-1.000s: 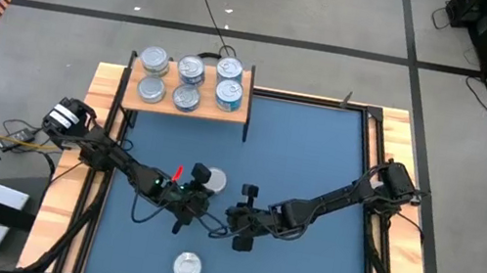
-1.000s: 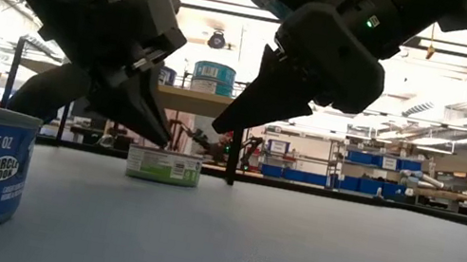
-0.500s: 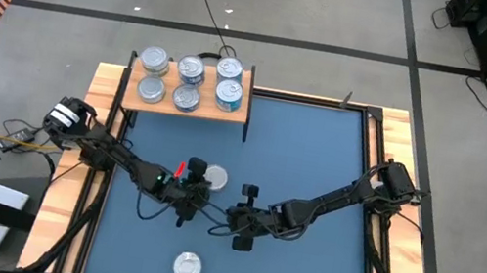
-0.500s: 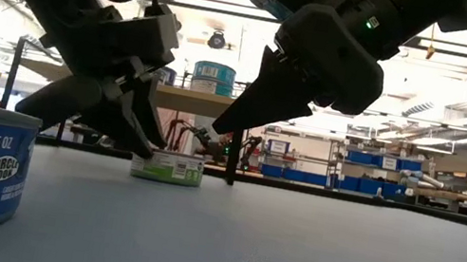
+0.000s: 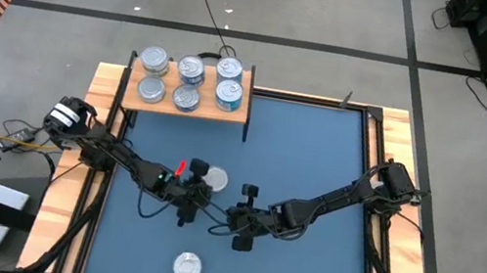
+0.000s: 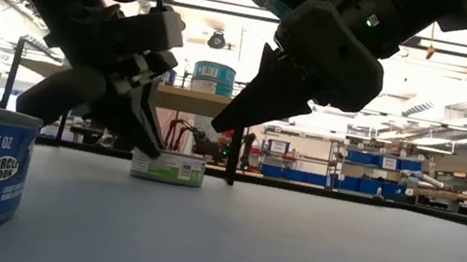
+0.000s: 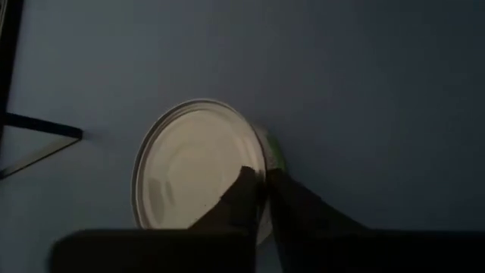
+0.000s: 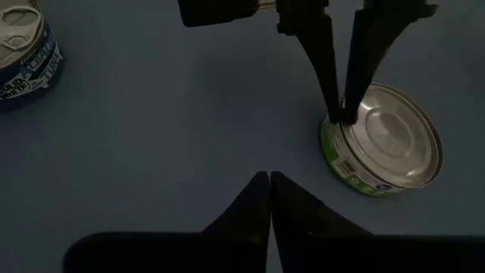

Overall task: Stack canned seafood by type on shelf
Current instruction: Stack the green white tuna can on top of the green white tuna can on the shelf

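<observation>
Both arms are dark, jointed and slender; the left hand (image 5: 194, 191) carries a short red mark beside it and a looping black cable; the right hand (image 5: 245, 218) ends in tapering black fingers (image 8: 261, 205); a green light glows on one wrist housing in the low view.

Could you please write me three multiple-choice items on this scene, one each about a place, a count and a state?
1. Where is the green-labelled can?
A. on the blue tabletop, at the left gripper
B. on the shelf
C. on the floor

2. How many can tops show on the shelf from above?
A. two
B. four
C. six

3. How do the right gripper's fingers stand?
A. wide apart
C. closed together, holding nothing
B. clamped on a can

Answers: 1 A, since the low view shows it on the tabletop beside the dark fingers; 2 C, as the high view shows two rows of three; 3 C, as the right wrist view shows the two tips meeting over bare blue.
</observation>
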